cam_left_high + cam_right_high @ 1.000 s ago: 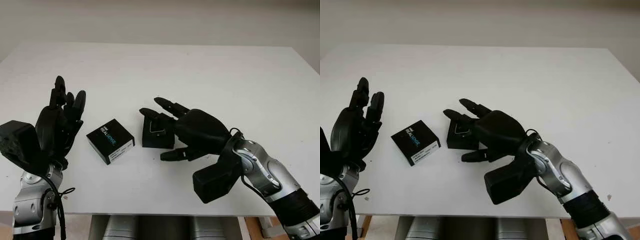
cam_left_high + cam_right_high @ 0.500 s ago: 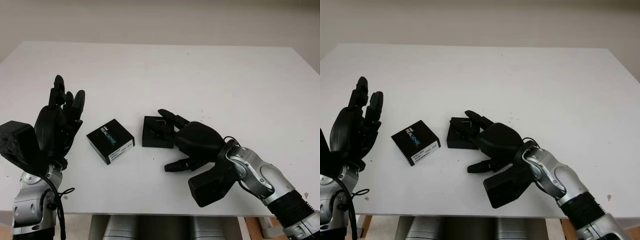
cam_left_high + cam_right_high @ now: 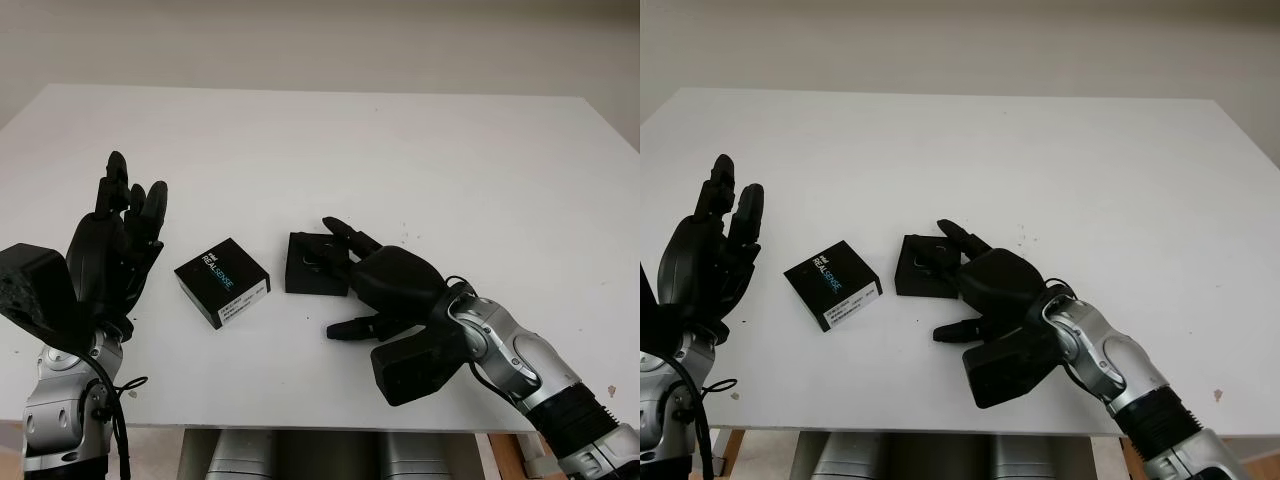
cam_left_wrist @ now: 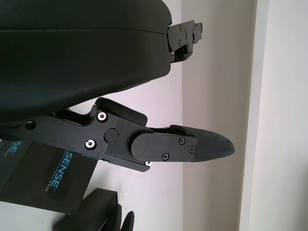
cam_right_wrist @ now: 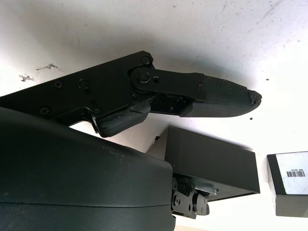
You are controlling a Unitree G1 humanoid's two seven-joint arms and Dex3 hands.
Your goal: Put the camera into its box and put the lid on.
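We could not tell what lay inside the open box (image 3: 316, 276): the right hand (image 3: 385, 283) covered its near corner, and whether the fingertips (image 3: 332, 226) touched its rim stayed unclear to us.

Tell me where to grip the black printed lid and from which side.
Grip the black printed lid across its two opposite side walls, coming from above. It lies flat on the white table, turned at an angle, clear of the open black box. The open black box beside it is nearest.

Prob. a lab/test bench: bare white table (image 3: 420, 150), plain pale wall (image 3: 320, 40), robot w/ camera kit.
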